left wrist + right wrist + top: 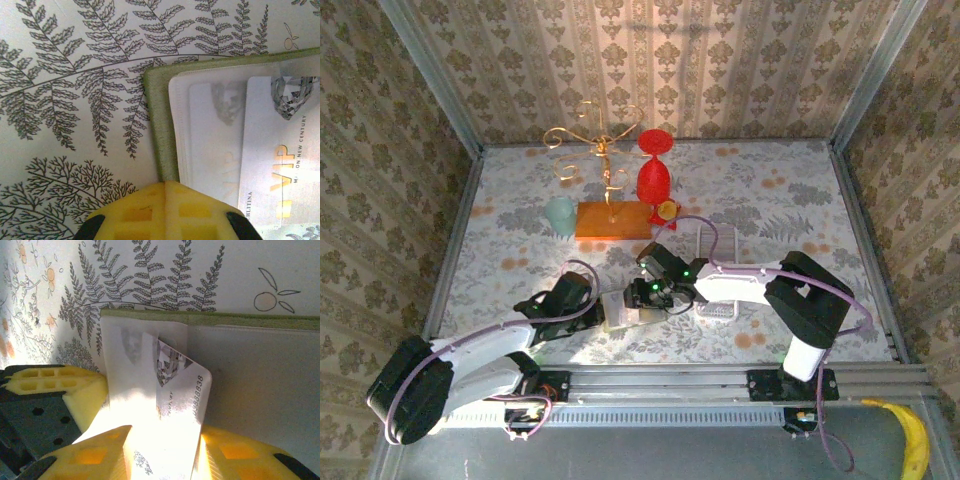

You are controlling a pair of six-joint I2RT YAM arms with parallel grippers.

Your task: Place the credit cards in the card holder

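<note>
The right pincer stands partly open. Its two yellow fingers are set apart, and a whitish-grey plastic card with a printed number lies between them. The card's far end rests tilted on the olive-green card holder with clear plastic sleeves. Whether the fingers press on the card's edges I cannot tell, because sun glare washes out its near end towards 6 o'clock, where the picture also cuts it off.

The left pincer is closed, with its yellow fingers pressed together and nothing between them. Its tip sits at the holder's near edge, at 6 o'clock in its own camera. A second pale card sits inside a sleeve there, hazy under the plastic.

From above, the holder lies just towards 6 o'clock from the centre of the fern-print tablecloth. The left pincer is at its 9 o'clock and the right at its 2 o'clock, and the two hide most of it.
</note>
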